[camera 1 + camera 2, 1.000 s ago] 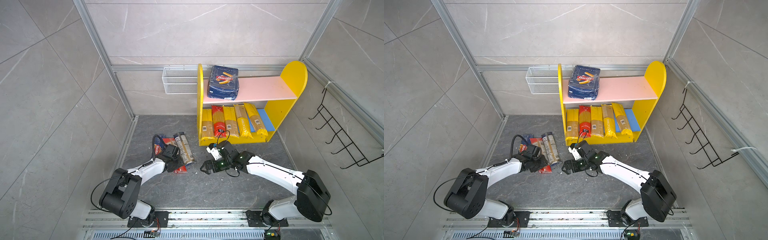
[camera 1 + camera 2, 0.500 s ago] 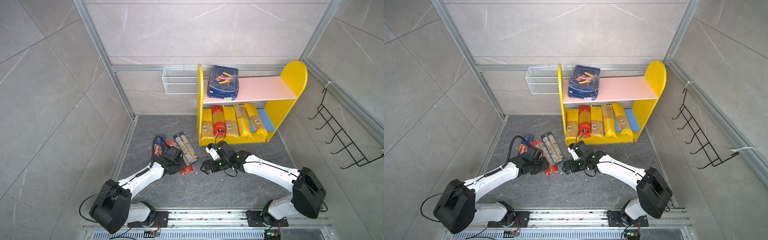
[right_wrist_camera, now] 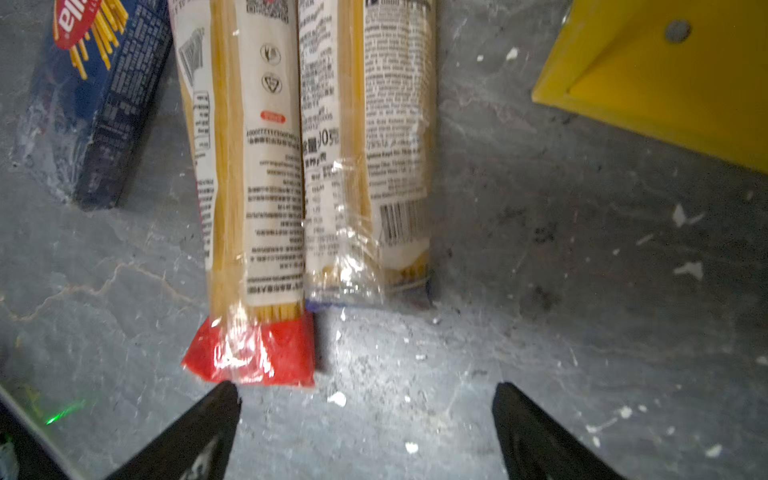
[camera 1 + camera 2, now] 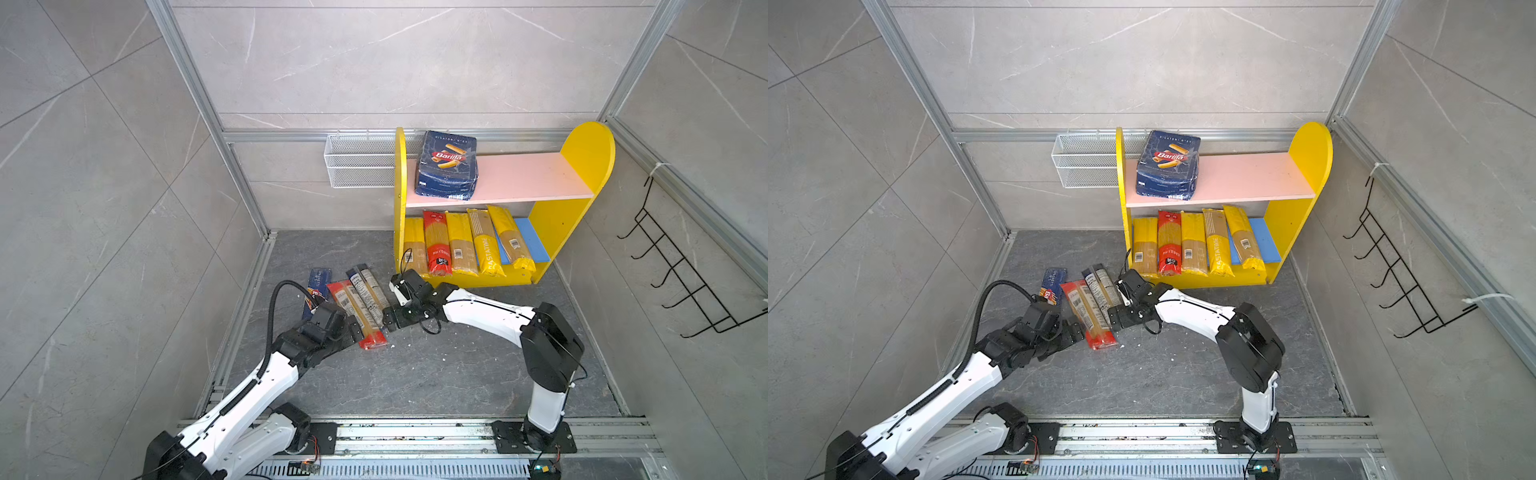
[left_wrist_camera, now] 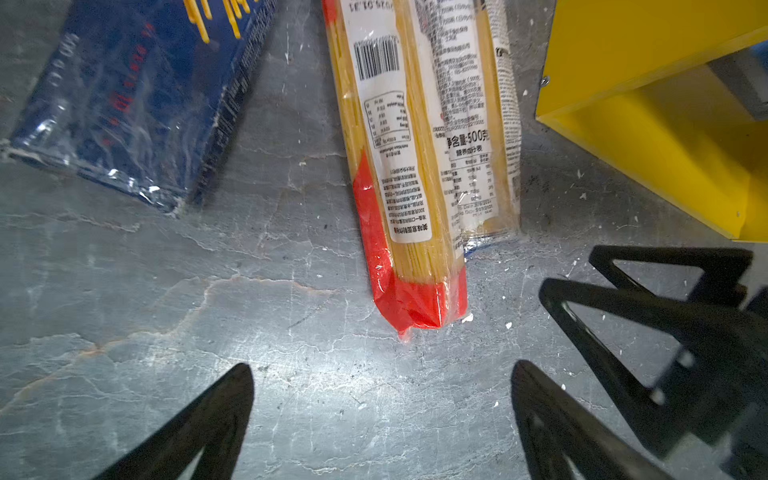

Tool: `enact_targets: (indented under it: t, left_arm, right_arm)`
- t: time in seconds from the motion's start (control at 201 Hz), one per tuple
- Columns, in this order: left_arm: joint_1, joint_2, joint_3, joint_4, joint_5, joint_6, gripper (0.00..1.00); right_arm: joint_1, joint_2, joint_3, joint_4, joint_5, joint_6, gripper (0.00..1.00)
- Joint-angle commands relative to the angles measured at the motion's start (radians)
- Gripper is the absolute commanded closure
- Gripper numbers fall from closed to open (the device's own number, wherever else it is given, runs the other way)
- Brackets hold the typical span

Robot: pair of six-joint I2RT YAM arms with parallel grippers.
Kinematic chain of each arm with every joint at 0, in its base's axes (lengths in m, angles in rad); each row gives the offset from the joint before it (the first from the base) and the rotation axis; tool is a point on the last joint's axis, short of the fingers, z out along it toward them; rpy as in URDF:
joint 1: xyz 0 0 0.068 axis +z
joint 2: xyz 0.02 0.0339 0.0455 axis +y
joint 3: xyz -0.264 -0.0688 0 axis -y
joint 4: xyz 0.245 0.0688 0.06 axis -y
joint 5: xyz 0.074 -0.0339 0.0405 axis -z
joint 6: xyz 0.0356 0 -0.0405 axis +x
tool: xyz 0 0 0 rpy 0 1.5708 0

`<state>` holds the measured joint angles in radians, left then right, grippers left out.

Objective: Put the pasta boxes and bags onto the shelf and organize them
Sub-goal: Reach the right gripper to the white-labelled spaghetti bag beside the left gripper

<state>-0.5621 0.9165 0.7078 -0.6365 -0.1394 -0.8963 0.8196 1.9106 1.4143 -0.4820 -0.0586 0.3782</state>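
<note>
Left gripper (image 5: 382, 365) has just let go. A second ago its fingers were pinched shut down by the packets. Now they stand wide apart with nothing between them, just short of the red end of the red-and-clear bag (image 5: 399, 166). So I think that grab is over and no bag got picked up. The bag lies flat on the floor (image 4: 415, 374) and will need a new grab.

Furthest left on the floor is the long blue spaghetti box (image 4: 318, 286). Next comes the red-and-clear bag, then the dark bag (image 4: 368, 293) with white writing, touching it side by side. All three still have to go up.

Right gripper (image 3: 365, 384) is wide open and empty too, as it was before, and sits close to the near end of the dark bag.

Over on the right is the shelf (image 4: 590, 153). The wide rigatoni box (image 4: 448, 168) sits on its pink board (image 4: 528, 174). Five bags lie in a row on the blue board (image 4: 530, 237), so most of the job looks done.

Some things are hard to see. In both top views each arm's wrist covers part of its own fingers. The left arm and its cable cover the near end of the spaghetti box. The right wrist view is blurry, and both wrist views cut off the far ends of the floor packets.
</note>
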Motion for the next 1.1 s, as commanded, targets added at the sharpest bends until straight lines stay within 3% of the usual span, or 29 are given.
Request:
enact_targets:
  t: [0.0,0.518,0.747,1.09]
  left_arm:
    - [0.004,-0.059,0.016,-0.075,-0.031,0.029,0.0]
    - [0.004,-0.162,0.013,-0.13,-0.052,0.065,0.0]
    - [0.004,-0.204,0.013,-0.165,-0.077,0.076,0.0]
    - [0.004,-0.244,0.006,-0.183,-0.092,0.084,0.0]
  right_arm:
    - [0.018,0.075,0.073,-0.068,0.06,-0.035,0.03]
    - [0.069,0.348,0.356,-0.188,0.159,-0.064,0.05]
    - [0.089,0.457,0.496,-0.249,0.151,-0.062,0.05]
    - [0.089,0.533,0.533,-0.283,0.182,-0.06,0.05]
